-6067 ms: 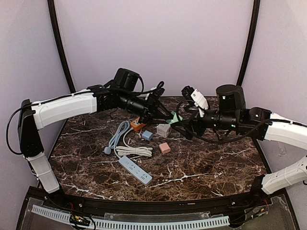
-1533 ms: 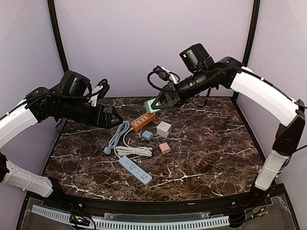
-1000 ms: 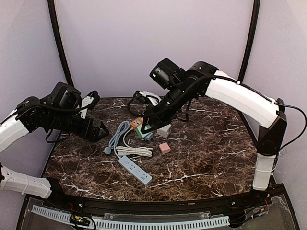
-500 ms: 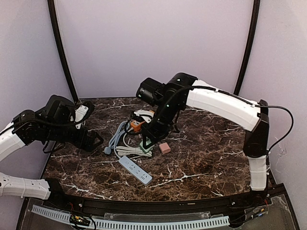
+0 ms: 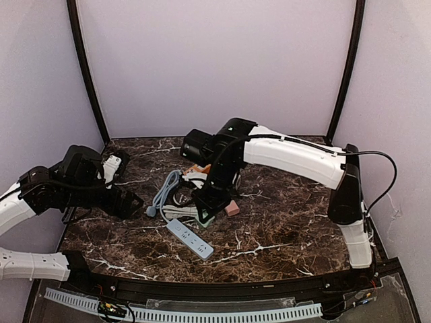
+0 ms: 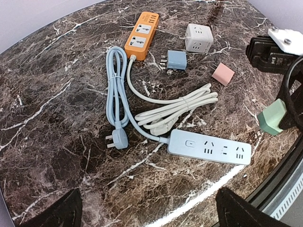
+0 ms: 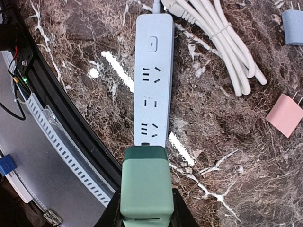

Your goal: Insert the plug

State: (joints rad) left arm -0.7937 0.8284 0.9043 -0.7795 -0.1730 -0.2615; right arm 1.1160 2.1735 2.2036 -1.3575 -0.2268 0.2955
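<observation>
From above, the right arm reaches across the table (image 5: pixel 303 222) and down, its right gripper (image 5: pixel 205 214) pressed together on a green plug (image 5: pixel 205 220) just above the near end of the white cable (image 5: pixel 180 211), beside a pale blue power strip (image 5: pixel 190 239). The arm hides most of an orange power strip (image 5: pixel 200 168) behind it; a pink adapter (image 5: pixel 232 208) shows just past the wrist. The left gripper (image 5: pixel 130 202) is raised at the left side, well apart from the cords. The top is dark brown marble with white veins, set between lilac walls (image 5: pixel 222 60) and black corner poles (image 5: pixel 84 74).

The left wrist view lays the whole cluster out. A white cube adapter (image 6: pixel 199 38) and a small blue adapter (image 6: pixel 176 60) sit near the orange strip, and a blue cord (image 6: pixel 116 80) ends in a three-pin plug (image 6: pixel 117 138). The left gripper's two dark fingertips (image 6: pixel 57 215) stand spread wide at the bottom corners with nothing between them.

The right wrist view looks straight down. The green plug fills the bottom centre, pinched between two black fingers (image 7: pixel 111 215), and covers the end of the blue strip below its last socket. Whether its pins touch the strip probably cannot be judged from here. A perforated rail (image 7: pixel 47 127) runs along the table edge at the left.
</observation>
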